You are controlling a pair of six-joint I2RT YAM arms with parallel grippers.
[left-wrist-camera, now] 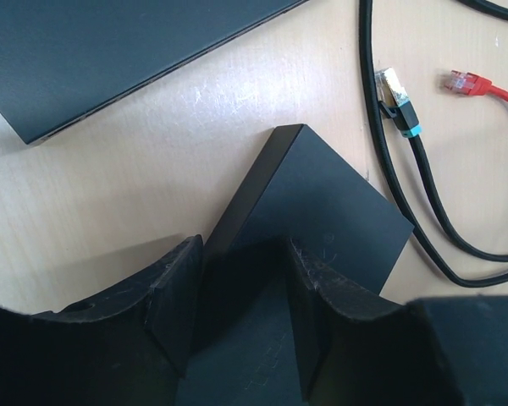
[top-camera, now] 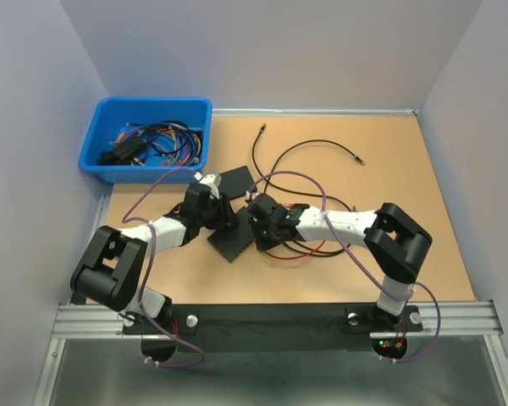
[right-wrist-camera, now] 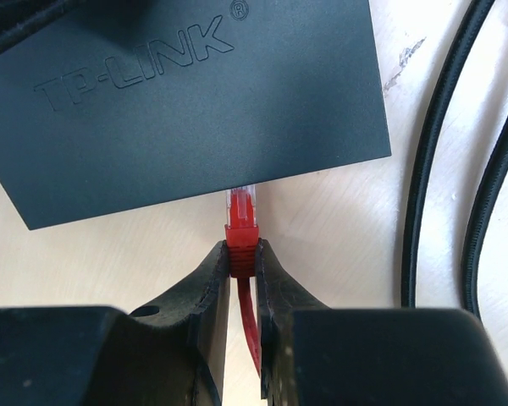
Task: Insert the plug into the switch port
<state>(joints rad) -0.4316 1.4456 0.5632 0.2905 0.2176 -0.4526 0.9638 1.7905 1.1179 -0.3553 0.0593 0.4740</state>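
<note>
The black TP-LINK switch (right-wrist-camera: 195, 93) lies on the wooden table, seen in the top view (top-camera: 231, 244) between both arms. My right gripper (right-wrist-camera: 243, 254) is shut on the red plug (right-wrist-camera: 242, 222) by its boot. The plug's clear tip touches the switch's near side edge; the ports are hidden. My left gripper (left-wrist-camera: 241, 262) has its fingers (left-wrist-camera: 173, 292) part open around the near end of the switch (left-wrist-camera: 322, 203). In the top view the left gripper (top-camera: 218, 216) is at the switch's upper corner and the right gripper (top-camera: 258, 222) at its right side.
A second black box (left-wrist-camera: 110, 51) lies just beyond the switch, also in the top view (top-camera: 235, 180). A loose red plug (left-wrist-camera: 466, 82) and a gold plug with a teal boot (left-wrist-camera: 398, 101) lie nearby. Black cables (top-camera: 313, 169) loop over the table. A blue bin (top-camera: 102, 148) of cables stands back left.
</note>
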